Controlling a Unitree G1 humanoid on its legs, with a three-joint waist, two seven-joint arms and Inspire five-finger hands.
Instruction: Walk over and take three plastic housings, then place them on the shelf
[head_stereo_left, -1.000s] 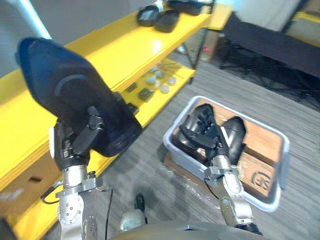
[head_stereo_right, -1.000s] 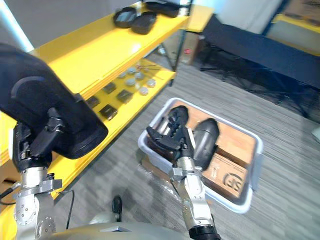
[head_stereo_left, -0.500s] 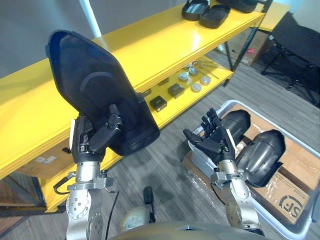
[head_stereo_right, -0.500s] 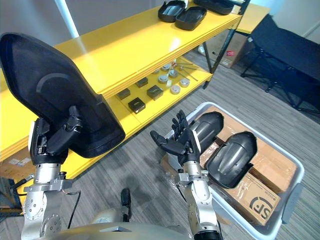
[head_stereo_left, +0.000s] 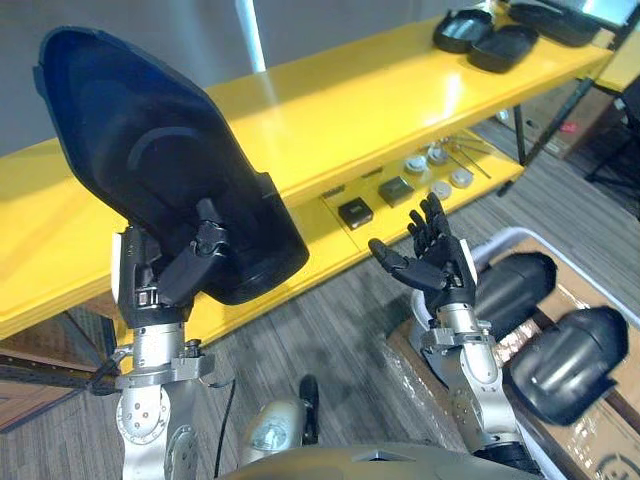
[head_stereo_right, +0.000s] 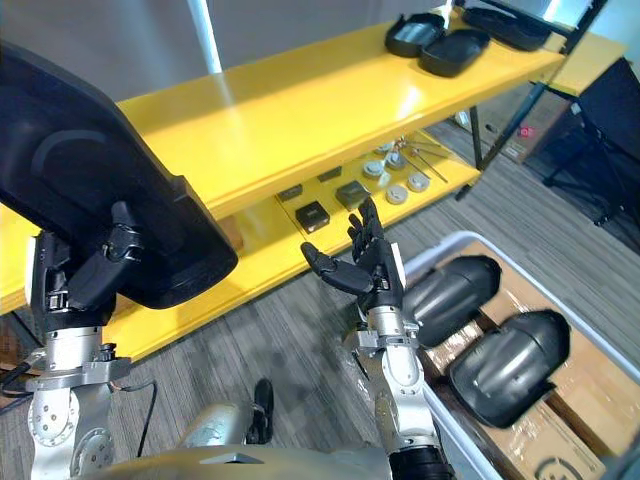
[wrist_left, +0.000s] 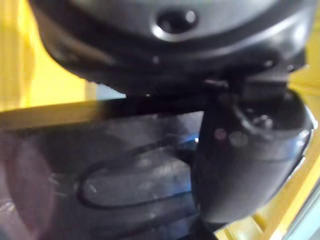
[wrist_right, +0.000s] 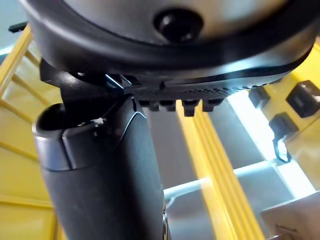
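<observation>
Your left hand (head_stereo_left: 185, 275) clasps the housing (head_stereo_left: 150, 150) upright at frame left — the shelf (head_stereo_left: 400, 90) lies just behind; right hand (head_stereo_left: 432, 265) spread, empty.

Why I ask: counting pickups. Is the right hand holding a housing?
No, the right hand is open and empty; the left hand grips a housing.

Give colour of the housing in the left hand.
Black; the housing shows best in the left eye view, held in the left hand.
</observation>
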